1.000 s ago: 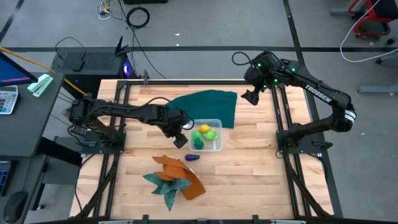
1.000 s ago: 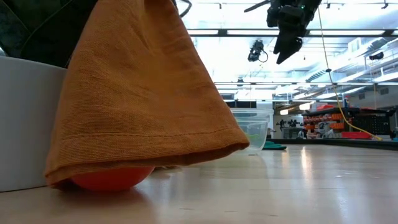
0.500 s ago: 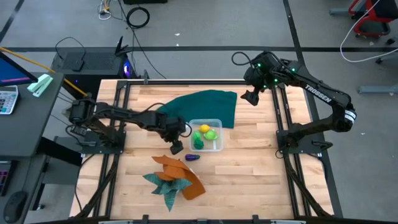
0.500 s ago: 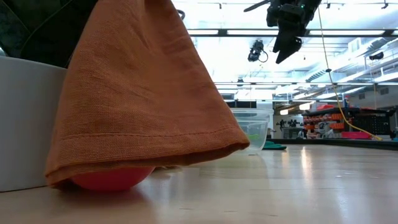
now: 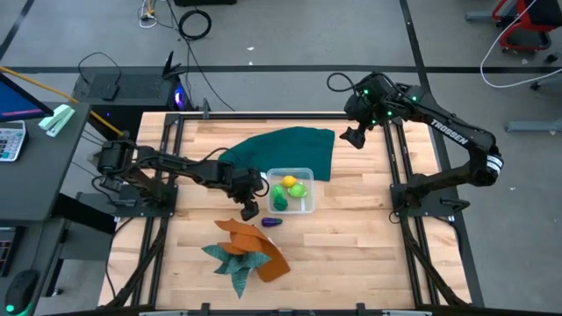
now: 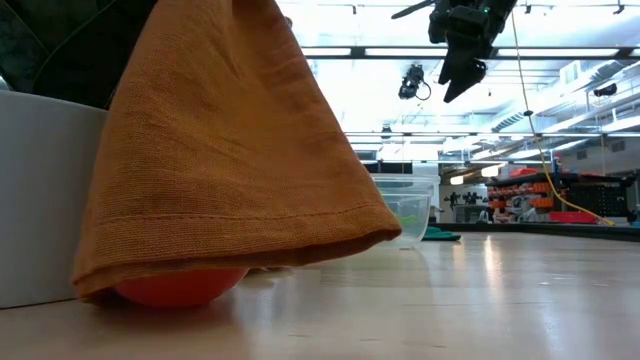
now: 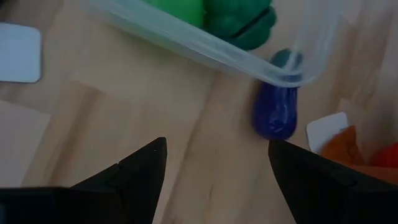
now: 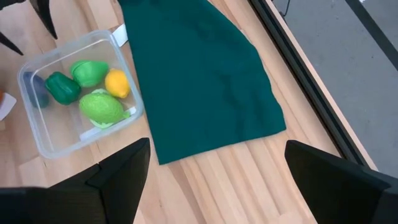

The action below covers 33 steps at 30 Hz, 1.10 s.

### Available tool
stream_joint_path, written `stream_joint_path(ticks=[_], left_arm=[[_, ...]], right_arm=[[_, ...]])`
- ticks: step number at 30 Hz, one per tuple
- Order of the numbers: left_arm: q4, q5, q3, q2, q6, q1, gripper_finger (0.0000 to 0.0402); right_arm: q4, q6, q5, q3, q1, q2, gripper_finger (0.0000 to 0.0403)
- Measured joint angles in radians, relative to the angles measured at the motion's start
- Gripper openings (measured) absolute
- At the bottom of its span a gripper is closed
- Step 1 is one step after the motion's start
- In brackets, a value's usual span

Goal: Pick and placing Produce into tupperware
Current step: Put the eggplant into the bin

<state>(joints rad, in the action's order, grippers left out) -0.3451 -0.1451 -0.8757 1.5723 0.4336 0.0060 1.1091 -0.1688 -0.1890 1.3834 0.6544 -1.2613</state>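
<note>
Here, at centre-left of the overhead view, the left claw [image 5: 249, 209] hangs partly open and empty over the wooden worktop [image 5: 351, 254]. Just right lies the small purple toy vegetable [image 5: 270, 222], below the clear squarish plastic tub [image 5: 306, 173] holding yellow and green produce. Likely next: lowering around it. Upper right, the right claw [image 5: 349, 137] waits open, empty.

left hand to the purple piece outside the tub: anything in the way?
Nothing visible. The left hand is open with bare wood between its fingers and the purple piece, which lies on the table just outside the tupperware wall. The orange cloth sits beside it, not across the path. The right hand waits over the table's far edge.
</note>
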Motion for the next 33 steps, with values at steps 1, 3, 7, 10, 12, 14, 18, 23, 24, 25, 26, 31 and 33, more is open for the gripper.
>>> stream_joint_path(ticks=[1,3,7,10,12,14,18,23,24,25,26,31,33], left_arm=[[0.001,-0.001,0.0,0.002,0.0,-0.006,0.0286],[0.007,-0.021,0.0,0.011,0.002,-0.017,0.0286],[0.056,-0.084,0.0,0.049,0.024,-0.048,0.0286],[0.089,-0.087,0.0,0.068,0.04,-0.067,0.0286],[0.098,-0.092,0.0,0.075,0.069,-0.073,0.0286],[0.123,-0.092,0.0,0.083,0.078,-0.079,0.0286],[0.137,-0.087,0.0,0.084,0.078,-0.083,0.0286],[0.16,-0.086,0.0,0.084,0.084,-0.083,0.0286],[0.163,-0.086,0.0,0.084,0.087,-0.083,0.0286],[0.168,-0.086,0.0,0.084,0.096,-0.083,0.0286],[0.176,-0.086,0.0,0.084,0.104,-0.083,0.0286],[0.208,-0.092,0.0,0.084,0.138,-0.083,0.0286],[0.219,-0.092,0.0,0.084,0.149,-0.083,0.0286]], right_arm=[[0.0,0.0,0.0,0.0,0.0,0.0,0.0336],[0.0,0.0,0.0,0.0,0.0,0.0,0.0336],[0.0,0.003,0.0,0.0,0.0,0.0,0.0336],[0.0,0.011,0.0,0.0,0.0,0.0,0.0336],[0.0,0.012,0.0,0.0,0.0,0.0,0.0336],[0.0,0.013,0.0,0.0,0.0,0.0,0.0336],[0.0,0.013,0.0,0.0,0.0,0.0,0.0336],[0.001,0.013,0.0,0.0,0.0,0.0,0.0336],[0.0,0.013,0.0,0.0,0.0,0.0,0.0336],[0.001,0.013,0.0,0.0,0.0,0.0,0.0336],[0.001,0.013,0.0,0.0,0.0,0.0,0.0336],[0.001,0.013,0.0,0.0,0.0,0.0,0.0336],[0.001,0.013,0.0,0.0,0.0,0.0,0.0336]])
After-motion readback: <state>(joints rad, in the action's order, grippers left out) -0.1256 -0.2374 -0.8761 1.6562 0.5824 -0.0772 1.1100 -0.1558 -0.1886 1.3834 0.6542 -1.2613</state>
